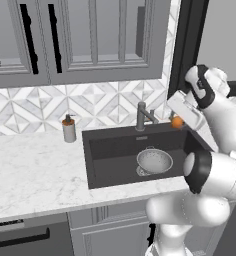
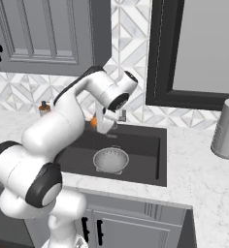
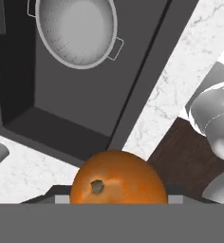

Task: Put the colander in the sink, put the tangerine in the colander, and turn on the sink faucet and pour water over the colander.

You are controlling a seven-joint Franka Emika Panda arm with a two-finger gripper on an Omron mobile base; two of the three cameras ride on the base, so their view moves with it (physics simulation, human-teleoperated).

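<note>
Colander point(image 1: 154, 161) upright on floor of sink point(image 1: 110, 150), over the drain, mouth up, empty. Same colander point(image 2: 110, 160) in right base view, handles front and back. Tangerine point(image 3: 117, 179) clamped between the gripper point(image 3: 117, 199) jaws, filling bottom of hand view, stem scar facing camera. Jaws at mid spread, closed on the fruit. Tangerine point(image 1: 177, 122) held in the air above front left part of the sink, well above the colander, not touching it. Sink faucet point(image 1: 142, 116) upright at back rim, behind the fruit. Soap dispenser point(image 1: 68, 129) on white marble counter point(image 1: 35, 170), left of the basin. Grey ribbed canister point(image 2: 226, 128) on the counter far right.
</note>
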